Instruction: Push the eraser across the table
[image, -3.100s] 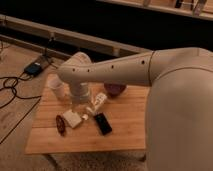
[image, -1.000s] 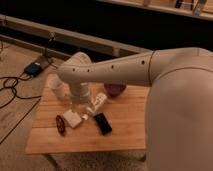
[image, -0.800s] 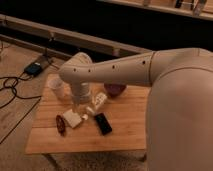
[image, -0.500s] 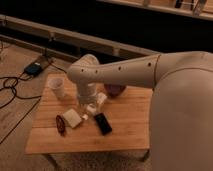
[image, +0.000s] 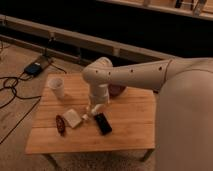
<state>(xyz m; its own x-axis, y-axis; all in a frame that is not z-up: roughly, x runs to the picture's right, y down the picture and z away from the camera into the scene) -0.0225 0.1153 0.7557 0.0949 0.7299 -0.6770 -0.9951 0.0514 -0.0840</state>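
Observation:
The eraser (image: 103, 123) is a flat black oblong block lying on the light wooden plank table (image: 125, 135), near the middle front. My gripper (image: 93, 110) hangs below the white arm's wrist, just above and to the left of the eraser, close to its upper end. The arm reaches in from the right over the table.
A white square block (image: 73, 118) lies left of the eraser, a dark red oval thing (image: 60, 124) further left. A white cup (image: 56, 87) stands at the table's back left. A dark bowl (image: 117, 90) sits behind the arm. Cables and a device (image: 34, 67) lie on the floor left.
The arm's wrist has swung right, off the white cup, which now shows in full. The gripper has come down closer to the eraser. The objects on the table have not moved.

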